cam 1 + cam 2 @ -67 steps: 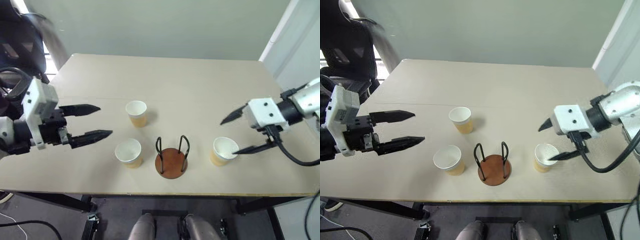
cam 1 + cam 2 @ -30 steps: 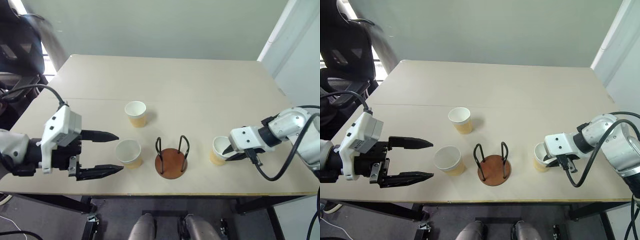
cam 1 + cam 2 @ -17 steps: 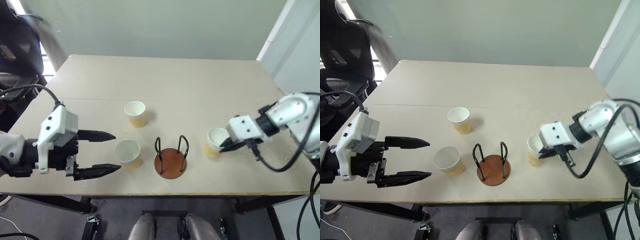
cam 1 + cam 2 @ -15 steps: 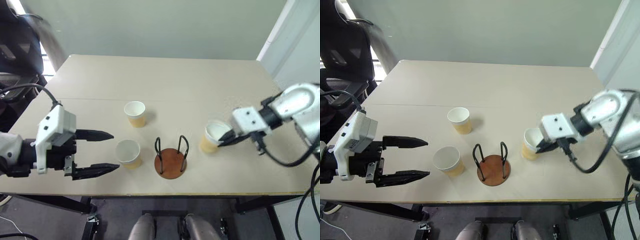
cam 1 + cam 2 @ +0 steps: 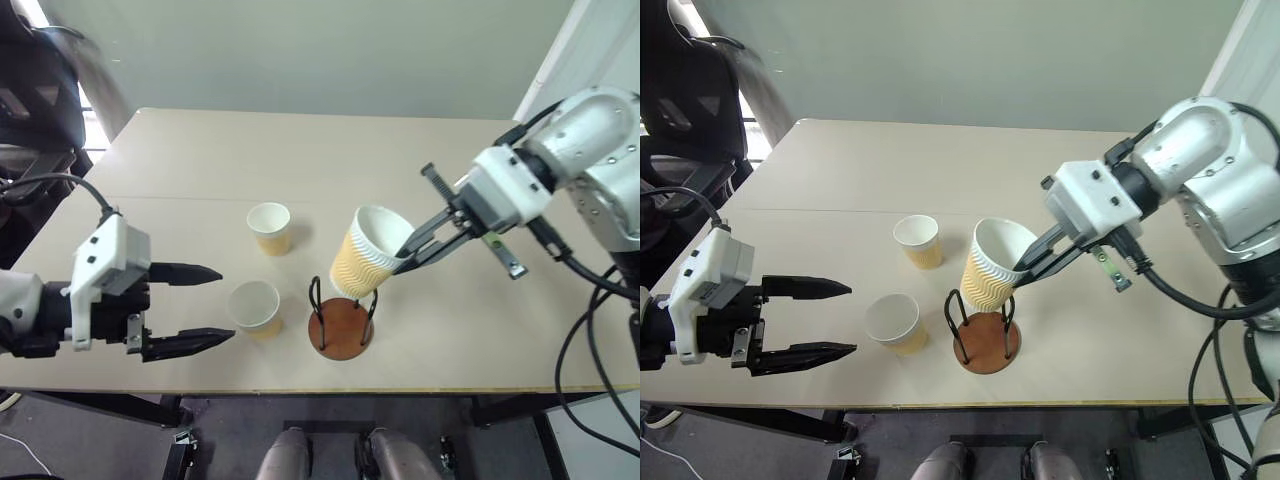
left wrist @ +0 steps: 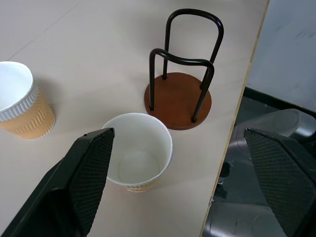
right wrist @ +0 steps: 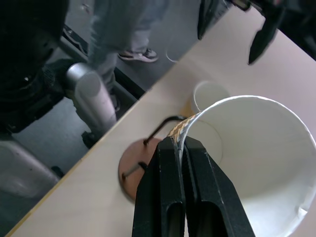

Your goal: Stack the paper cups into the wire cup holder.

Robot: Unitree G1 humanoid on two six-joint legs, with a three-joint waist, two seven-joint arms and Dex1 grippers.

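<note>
my right gripper (image 5: 408,250) is clamped on the rim of one paper cup (image 5: 362,255), held tilted in the air just above the wire cup holder (image 5: 342,318) near the desk (image 5: 330,150) front edge. my left gripper (image 5: 205,308) hangs w/ jaws wide apart, empty, beside a second cup (image 5: 254,305). third cup (image 5: 269,226) stands upright behind it.

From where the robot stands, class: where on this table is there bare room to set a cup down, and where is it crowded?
Bare: the table's far half beyond the far cup, and its right side. Crowded: the front middle, with the near cup, the wire cup holder and the lifted cup pinched by the right gripper.
</note>
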